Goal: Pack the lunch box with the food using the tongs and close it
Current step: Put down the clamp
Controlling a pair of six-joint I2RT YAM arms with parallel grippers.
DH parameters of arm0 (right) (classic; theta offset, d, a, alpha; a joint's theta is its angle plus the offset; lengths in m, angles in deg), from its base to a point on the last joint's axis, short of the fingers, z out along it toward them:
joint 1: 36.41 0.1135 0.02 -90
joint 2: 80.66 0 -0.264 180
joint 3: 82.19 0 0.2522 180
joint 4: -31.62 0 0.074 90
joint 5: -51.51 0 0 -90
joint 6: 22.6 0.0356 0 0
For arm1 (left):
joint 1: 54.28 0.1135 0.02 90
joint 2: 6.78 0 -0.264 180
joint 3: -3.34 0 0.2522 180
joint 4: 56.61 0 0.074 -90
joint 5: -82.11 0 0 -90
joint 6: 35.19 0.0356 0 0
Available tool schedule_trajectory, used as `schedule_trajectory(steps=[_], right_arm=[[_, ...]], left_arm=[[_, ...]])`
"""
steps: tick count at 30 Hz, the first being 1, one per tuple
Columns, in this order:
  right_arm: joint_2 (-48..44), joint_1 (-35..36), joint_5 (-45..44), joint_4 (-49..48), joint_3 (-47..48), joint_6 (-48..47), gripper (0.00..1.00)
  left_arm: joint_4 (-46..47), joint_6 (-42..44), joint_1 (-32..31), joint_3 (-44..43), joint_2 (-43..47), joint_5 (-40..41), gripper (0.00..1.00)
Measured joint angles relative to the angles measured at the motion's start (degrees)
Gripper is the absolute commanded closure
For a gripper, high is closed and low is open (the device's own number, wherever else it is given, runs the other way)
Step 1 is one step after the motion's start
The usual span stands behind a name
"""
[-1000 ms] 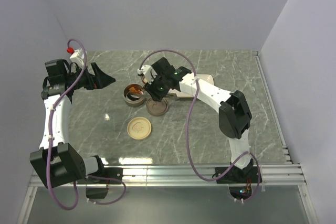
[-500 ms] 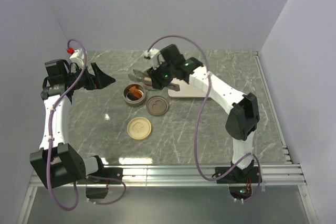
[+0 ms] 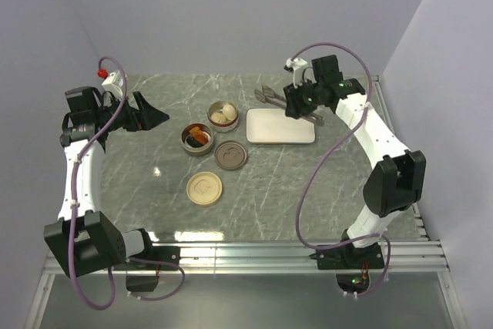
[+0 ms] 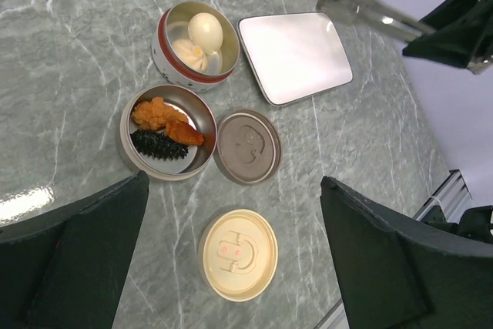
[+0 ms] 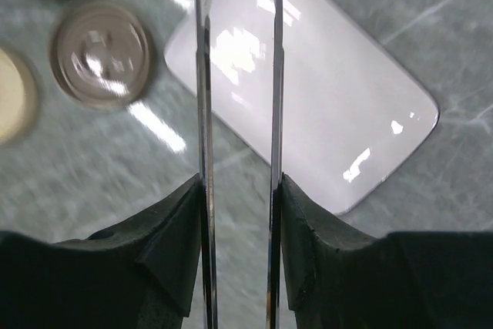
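Tongs (image 5: 202, 113) gripped inside the right pincer (image 5: 240, 190) (white plate (image 5: 331, 113) underneath)

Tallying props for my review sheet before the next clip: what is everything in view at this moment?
far tin: one, steel with red band, left of the plate
near tin: one, steel, beside the far tin, closer to the arms
cream balls: two, pale, in the far tin
orange chunks: a few, orange to red-brown, in the near tin
black lump: one, black, in the near tin
grey lid: one, grey-brown, on the table beside the near tin
cream lid: one, cream, on the table nearest the arms
plate: one, white, right of the far tin
tongs: one pair, silver, near the plate's far edge
table: one, grey marble
left gripper: black, open, at the left
right gripper: black, shut on the tongs
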Motion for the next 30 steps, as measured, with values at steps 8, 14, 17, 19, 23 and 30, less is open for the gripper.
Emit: schedule_trajectory(steps=[8,14,17,19,23,30], right_arm=[[5.3,-5.3,3.3,10.8,-1.0,-22.5,0.54],[11.5,-7.2,6.5,14.6,1.1,-37.6,0.54],[13.8,-7.8,8.6,17.1,3.3,-44.4,0.52],[16.0,-8.0,9.5,18.7,5.9,-48.1,0.52],[21.0,-8.4,11.1,20.6,10.8,-53.9,0.51],[24.7,-8.7,11.6,20.2,11.4,-57.3,0.50]], left_arm=[[-0.1,0.5,0.0,0.0,0.0,-0.7,0.00],[-0.1,0.9,0.0,0.3,0.0,-0.9,0.01],[-0.3,1.2,0.0,0.4,-0.2,-0.8,0.01],[-0.5,1.7,0.0,0.4,-0.3,-0.6,0.01],[-1.2,2.5,0.0,0.4,-0.7,-0.3,0.01],[-1.2,2.4,0.0,0.4,-2.3,0.3,0.00]])
